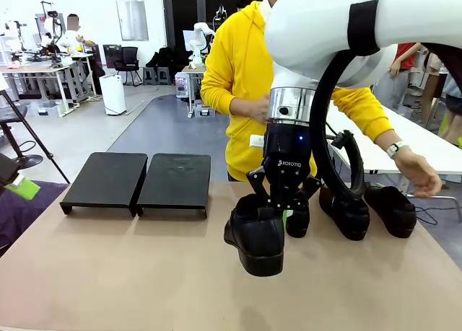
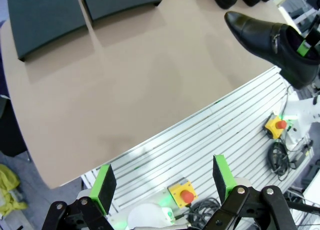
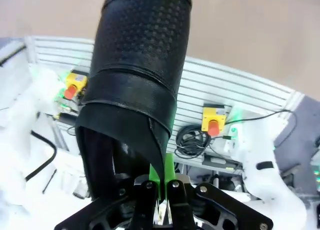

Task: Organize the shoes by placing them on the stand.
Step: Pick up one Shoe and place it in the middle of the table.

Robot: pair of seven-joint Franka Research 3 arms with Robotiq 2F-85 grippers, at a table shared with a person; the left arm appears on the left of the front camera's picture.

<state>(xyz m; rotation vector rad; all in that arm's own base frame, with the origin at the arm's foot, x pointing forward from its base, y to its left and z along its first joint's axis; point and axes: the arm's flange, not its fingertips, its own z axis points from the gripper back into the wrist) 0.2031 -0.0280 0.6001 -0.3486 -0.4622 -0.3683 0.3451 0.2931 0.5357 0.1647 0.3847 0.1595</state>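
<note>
Black shoe (image 1: 256, 237) held above the table (image 1: 108, 280), gripped at its collar by the closed right gripper (image 1: 287, 214), three other shoes (image 1: 354, 214) stood behind it near a person's hand (image 1: 420, 178), stand (image 1: 137, 179) set well apart at far left, left gripper (image 2: 164, 172) spread open.

Bright, even light from above fills the front view, with no hard glare. The stand (image 1: 137, 178) and the lifted shoe (image 1: 256, 239) cast only soft, pale shadows on the tan table (image 1: 108, 280). In the left wrist view the shoe's leather carries a dull sheen along its toe. Both wrist views bend straight lines near their edges. The left side of the right wrist view washes out to blurred white.
</note>
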